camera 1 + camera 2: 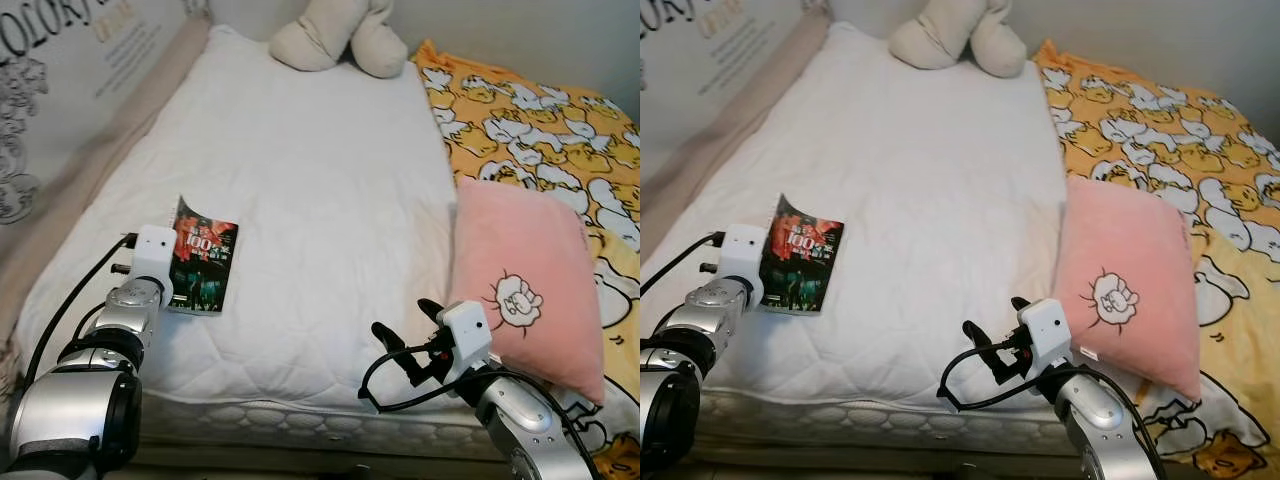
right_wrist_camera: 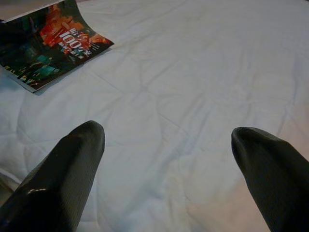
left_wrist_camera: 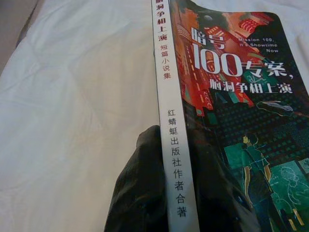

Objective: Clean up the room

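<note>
The left gripper (image 3: pixel 166 193) pinches the spine of a paperback book (image 1: pixel 203 268), one black finger (image 3: pixel 137 193) on either side, the book lying near the left edge of the white mattress (image 1: pixel 300 180). The right gripper (image 1: pixel 407 345), fingers spread, hovers above the mattress's front edge, just beside a pink pillow (image 1: pixel 525 280). A duck-print blanket (image 1: pixel 540 120) covers the right side; a beige plush toy (image 1: pixel 335 35) sits at the far edge.
</note>
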You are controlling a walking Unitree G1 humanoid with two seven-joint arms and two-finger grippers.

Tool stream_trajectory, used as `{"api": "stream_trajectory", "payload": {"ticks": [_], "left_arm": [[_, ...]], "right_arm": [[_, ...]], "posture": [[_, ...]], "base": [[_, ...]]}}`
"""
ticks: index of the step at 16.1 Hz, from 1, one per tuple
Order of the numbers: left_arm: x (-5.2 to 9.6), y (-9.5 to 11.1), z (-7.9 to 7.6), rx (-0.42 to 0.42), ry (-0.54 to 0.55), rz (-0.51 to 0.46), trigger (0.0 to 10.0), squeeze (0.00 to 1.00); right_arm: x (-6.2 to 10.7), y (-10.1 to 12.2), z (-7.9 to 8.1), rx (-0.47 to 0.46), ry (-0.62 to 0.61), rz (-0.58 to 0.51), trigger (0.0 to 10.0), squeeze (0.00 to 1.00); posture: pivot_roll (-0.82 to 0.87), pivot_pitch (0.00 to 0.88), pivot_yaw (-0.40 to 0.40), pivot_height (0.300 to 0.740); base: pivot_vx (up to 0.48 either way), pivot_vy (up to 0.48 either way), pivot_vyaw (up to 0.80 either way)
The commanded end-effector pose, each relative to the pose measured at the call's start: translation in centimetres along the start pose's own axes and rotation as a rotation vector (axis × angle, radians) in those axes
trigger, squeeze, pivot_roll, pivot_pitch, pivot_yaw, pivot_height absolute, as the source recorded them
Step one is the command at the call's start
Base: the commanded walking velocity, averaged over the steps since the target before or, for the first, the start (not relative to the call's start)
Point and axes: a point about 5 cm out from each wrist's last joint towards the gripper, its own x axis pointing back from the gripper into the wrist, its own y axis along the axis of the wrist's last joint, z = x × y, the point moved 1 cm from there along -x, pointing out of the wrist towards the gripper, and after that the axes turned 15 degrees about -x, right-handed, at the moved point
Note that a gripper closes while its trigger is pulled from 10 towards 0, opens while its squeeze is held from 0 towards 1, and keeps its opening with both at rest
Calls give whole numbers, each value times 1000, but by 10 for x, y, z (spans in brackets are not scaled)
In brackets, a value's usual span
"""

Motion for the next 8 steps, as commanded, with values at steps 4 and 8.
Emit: {"api": "stream_trajectory", "payload": {"ticks": [4,8], "left_arm": [[-1,7,-5,-91,-50,-30,10000,0],[-1,10,-6,-25,-70,-45,10000,0]], "right_arm": [[1,-2,-4,-6,-9,20,10000,0],[1,-1,-5,-3,-16,18,10000,0]], "posture": [[-122,0,-134,740],[-134,0,-129,740]], "base": [[0,0,0],[0,0,0]]}}
